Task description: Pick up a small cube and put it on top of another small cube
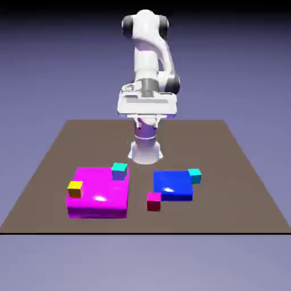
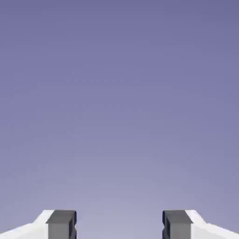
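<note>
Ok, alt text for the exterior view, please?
A white robot arm rises folded near the brown table's middle, nothing held. In front lie a magenta slab carrying orange and cyan-topped cubes, and a blue slab with a cyan cube and a crimson cube at opposite corners.

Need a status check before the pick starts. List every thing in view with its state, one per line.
Gripper: open, nothing between its fingers.
All-cyan cube: on the table, at the blue slab's corner.
Blue slab: flat on the table.
Magenta slab: flat on the table.
Cyan-topped cube: on the magenta slab.
Orange cube: on the magenta slab.
Red cube: on the table.
</note>
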Controlling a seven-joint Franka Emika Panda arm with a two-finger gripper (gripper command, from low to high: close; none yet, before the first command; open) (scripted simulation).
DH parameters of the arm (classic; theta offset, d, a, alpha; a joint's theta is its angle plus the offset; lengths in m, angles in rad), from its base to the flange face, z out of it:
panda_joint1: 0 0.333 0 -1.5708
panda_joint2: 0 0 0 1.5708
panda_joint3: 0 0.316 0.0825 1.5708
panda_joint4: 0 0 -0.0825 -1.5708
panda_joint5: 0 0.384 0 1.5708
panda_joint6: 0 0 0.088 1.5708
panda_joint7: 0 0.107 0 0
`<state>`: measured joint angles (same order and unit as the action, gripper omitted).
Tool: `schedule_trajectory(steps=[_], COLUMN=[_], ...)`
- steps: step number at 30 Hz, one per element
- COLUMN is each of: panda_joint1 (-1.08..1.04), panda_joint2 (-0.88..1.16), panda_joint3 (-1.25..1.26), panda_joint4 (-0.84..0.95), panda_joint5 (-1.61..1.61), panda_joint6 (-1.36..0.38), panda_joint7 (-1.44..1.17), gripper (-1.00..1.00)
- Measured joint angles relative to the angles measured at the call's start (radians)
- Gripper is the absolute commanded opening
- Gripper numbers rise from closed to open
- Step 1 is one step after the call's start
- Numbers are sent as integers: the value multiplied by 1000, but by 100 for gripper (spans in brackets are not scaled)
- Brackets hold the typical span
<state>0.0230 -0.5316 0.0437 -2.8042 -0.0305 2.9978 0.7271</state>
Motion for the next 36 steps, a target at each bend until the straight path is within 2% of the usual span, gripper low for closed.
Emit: schedule_trajectory(steps=[20,28,29,31,36], panda_joint1=[180,256,266,266,212], panda_joint2=[627,836,865,865,716], panda_joint3=[714,531,505,505,636], panda_joint4=[95,117,120,120,104], panda_joint5=[-498,-803,-845,-843,-625], panda_joint6=[-640,-558,-547,-547,-605], panda_joint7=[-227,-15,15,14,-138], gripper=[0,0,-100,-100,-100])
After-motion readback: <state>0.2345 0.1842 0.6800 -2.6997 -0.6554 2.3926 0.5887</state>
